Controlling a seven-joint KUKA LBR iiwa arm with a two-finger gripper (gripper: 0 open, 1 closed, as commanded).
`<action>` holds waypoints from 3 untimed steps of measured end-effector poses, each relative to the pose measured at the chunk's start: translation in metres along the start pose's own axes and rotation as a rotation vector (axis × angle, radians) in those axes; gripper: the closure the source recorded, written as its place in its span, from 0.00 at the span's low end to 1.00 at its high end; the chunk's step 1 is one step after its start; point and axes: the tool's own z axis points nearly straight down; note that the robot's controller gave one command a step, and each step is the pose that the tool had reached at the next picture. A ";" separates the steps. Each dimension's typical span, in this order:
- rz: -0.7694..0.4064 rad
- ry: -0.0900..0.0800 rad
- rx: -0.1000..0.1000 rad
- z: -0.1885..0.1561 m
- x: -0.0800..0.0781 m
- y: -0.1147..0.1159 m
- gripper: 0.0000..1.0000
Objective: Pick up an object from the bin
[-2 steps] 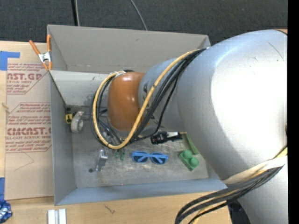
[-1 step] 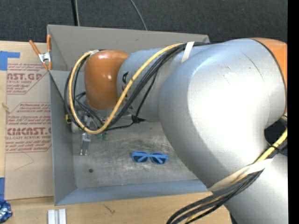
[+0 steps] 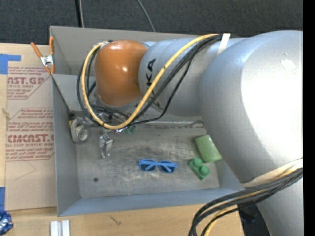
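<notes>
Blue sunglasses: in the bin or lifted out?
In: the small blue plastic sunglasses lie flat in the grey metal bin, apart from the pincer.

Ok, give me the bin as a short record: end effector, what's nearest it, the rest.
end effector: low over bare floor, left part of bin
nearest: pale roll-shaped thing by left wall
middle: blue sunglasses, lying flat
right: green block, small green brick beside it
</notes>
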 end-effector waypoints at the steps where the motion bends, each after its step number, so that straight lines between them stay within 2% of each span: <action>1: 0.061 0.015 -0.003 0.042 0.078 0.008 0.00; 2: -0.087 -0.002 -0.001 0.012 0.011 0.026 0.00; 3: -0.624 0.008 -0.003 0.034 0.103 -0.051 0.00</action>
